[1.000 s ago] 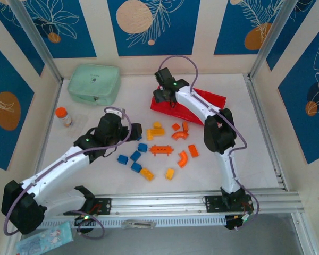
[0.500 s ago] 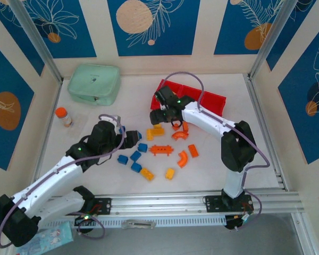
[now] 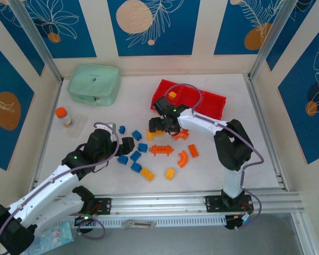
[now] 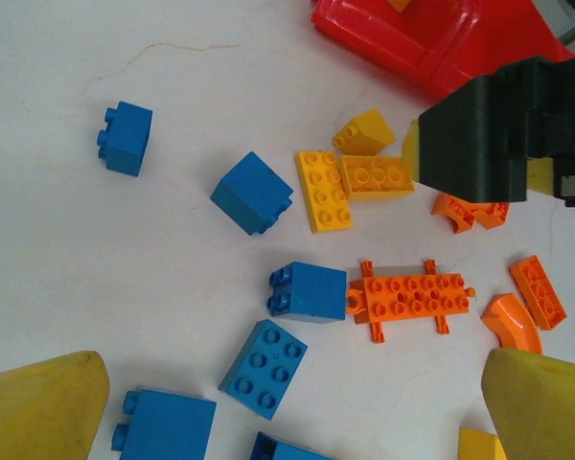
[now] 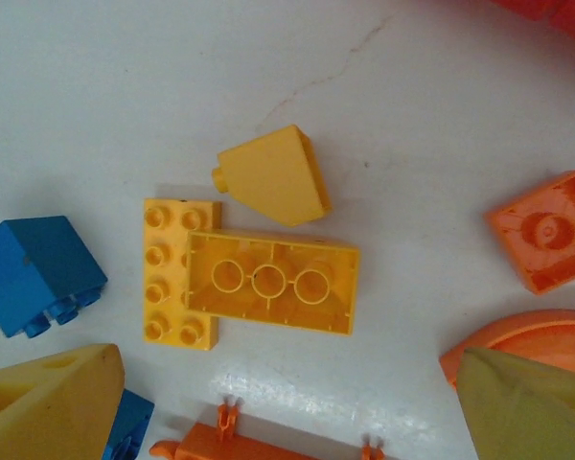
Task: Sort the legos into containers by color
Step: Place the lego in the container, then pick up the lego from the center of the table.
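**Most bricks loose on the worktop, one yellow in the tray**

The small plastic lego bricks (image 3: pixel 142 147) in yellow, orange and blue mostly lie loose in the middle of the white worktop (image 3: pixel 202 175). Blues are toward the left, oranges toward the right, and a few yellows sit in between and nearer the near edge. We count just one small yellow brick (image 3: pixel 171 95) inside the long red plastic three-compartment tray (image 3: pixel 212 103), in the compartment at its left end. The tray sits by the far edge, right of centre, at a slant.

The right gripper (image 5: pixel 286 359) hangs over the far side of the pile, close to the tray's left end. Its yellow fingers (image 5: pixel 48 402) are spread wide with nothing pinched. Under it we see a flat yellow studded plate (image 5: pixel 172 287), an upside-down yellow brick (image 5: pixel 273 283) lying partly across that plate, and a yellow sloped brick (image 5: pixel 271 174) just beside them. A blue cube brick (image 5: pixel 38 273) sits off to one side.

The left gripper (image 4: pixel 292 359) is over the blue side of the pile, jaws also wide apart and empty. A blue six-stud brick (image 4: pixel 264 369) lies on the worktop roughly between its fingers. A flat orange plate with little side tabs (image 4: pixel 407 297) touches another blue brick (image 4: pixel 307 290).

Off to the side we've got a mint-green soft zip case (image 3: pixel 94 84) in the far-left corner. A small orange-capped bottle (image 3: pixel 63 117) stands near the left edge.
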Controlling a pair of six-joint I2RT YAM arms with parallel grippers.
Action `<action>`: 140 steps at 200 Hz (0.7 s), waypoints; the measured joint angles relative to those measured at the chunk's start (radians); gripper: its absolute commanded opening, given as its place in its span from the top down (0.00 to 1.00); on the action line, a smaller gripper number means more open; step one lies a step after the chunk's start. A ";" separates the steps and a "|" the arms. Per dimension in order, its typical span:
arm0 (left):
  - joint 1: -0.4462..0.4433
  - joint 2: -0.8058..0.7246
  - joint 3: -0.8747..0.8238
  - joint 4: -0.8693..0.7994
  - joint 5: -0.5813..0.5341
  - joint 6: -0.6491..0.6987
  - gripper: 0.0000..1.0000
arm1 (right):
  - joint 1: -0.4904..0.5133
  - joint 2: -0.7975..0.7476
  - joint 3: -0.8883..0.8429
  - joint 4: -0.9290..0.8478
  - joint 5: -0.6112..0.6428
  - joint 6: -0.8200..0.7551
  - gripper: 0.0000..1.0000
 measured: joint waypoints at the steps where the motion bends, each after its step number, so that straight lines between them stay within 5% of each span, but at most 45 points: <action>1: 0.000 0.000 0.000 0.000 0.000 0.000 0.01 | 0.000 0.002 0.001 0.000 0.000 0.001 0.10; 140: 0.000 -0.013 -0.013 -0.001 -0.001 0.000 0.01 | 0.016 0.161 0.077 0.014 0.000 0.046 0.23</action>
